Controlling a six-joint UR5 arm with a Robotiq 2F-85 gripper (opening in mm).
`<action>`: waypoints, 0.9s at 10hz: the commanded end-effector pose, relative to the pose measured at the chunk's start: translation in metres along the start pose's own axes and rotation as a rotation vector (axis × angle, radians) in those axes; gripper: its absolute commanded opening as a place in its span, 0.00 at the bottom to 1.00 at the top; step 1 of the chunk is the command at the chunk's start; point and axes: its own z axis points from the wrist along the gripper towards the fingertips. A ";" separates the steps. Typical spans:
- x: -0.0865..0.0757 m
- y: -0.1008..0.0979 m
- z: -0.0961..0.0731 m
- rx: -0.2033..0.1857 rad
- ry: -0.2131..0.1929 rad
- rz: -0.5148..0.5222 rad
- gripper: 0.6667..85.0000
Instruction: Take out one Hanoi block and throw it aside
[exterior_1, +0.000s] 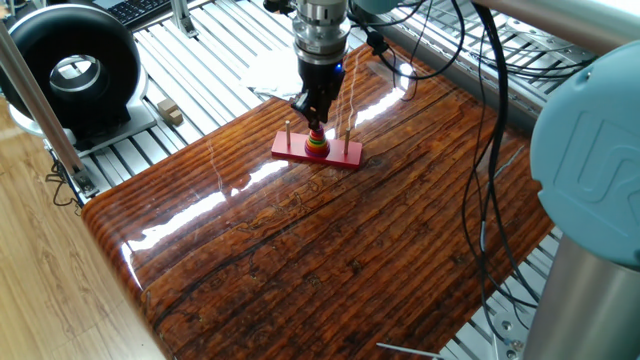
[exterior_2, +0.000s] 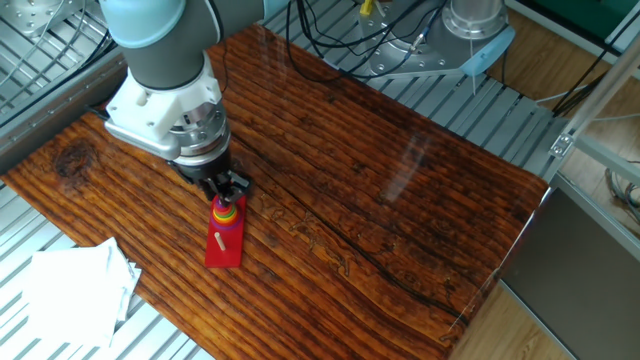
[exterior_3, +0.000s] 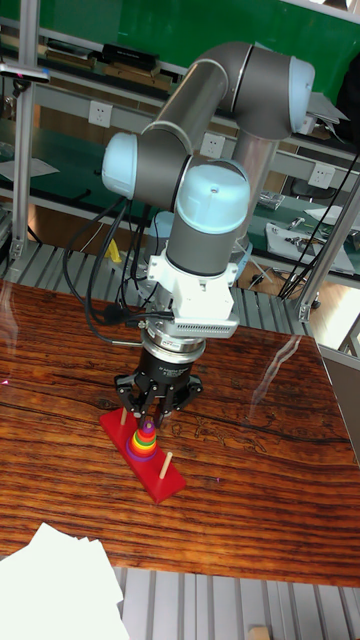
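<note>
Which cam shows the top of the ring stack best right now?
The tall fixed view: the ring stack faces the camera, its colour bands distinct, with the gripper just above. In one fixed view the stack is small and distant. In the other fixed view the gripper covers the top of the stack.

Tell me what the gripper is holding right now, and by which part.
Cannot be told. The two-finger gripper sits directly over the multicoloured ring stack on the red base, fingers around the stack's top; whether they have closed on the tiny purple disc is hidden.
</note>
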 end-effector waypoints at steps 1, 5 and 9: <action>0.000 0.007 -0.002 -0.030 -0.007 0.003 0.34; 0.002 0.003 -0.002 -0.017 0.000 -0.004 0.34; 0.001 0.003 0.003 -0.015 -0.004 -0.010 0.33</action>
